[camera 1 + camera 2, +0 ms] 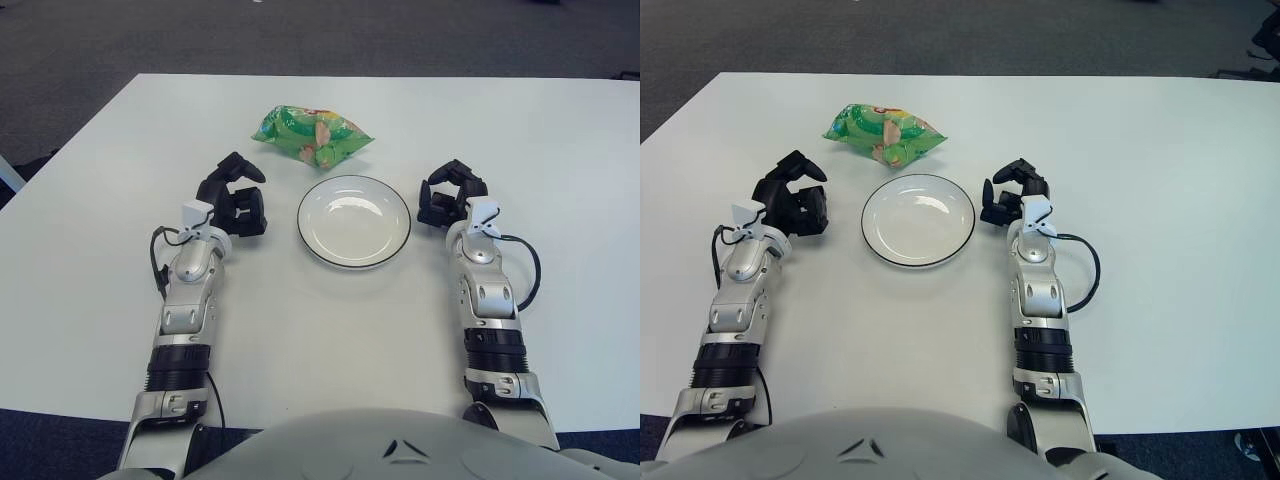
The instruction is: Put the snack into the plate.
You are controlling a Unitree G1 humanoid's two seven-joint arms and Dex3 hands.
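A green snack bag (312, 136) lies on the white table just beyond the plate. The white plate (353, 220) with a dark rim sits in the middle, with nothing in it. My left hand (235, 197) shows to the left of the plate, fingers loosely curled and holding nothing. My right hand (450, 192) shows to the right of the plate, fingers loosely curled and holding nothing. Neither hand touches the snack or the plate.
The white table (560, 150) reaches wide on both sides, with dark carpet beyond its far edge. A black cable loops at each wrist (528, 270).
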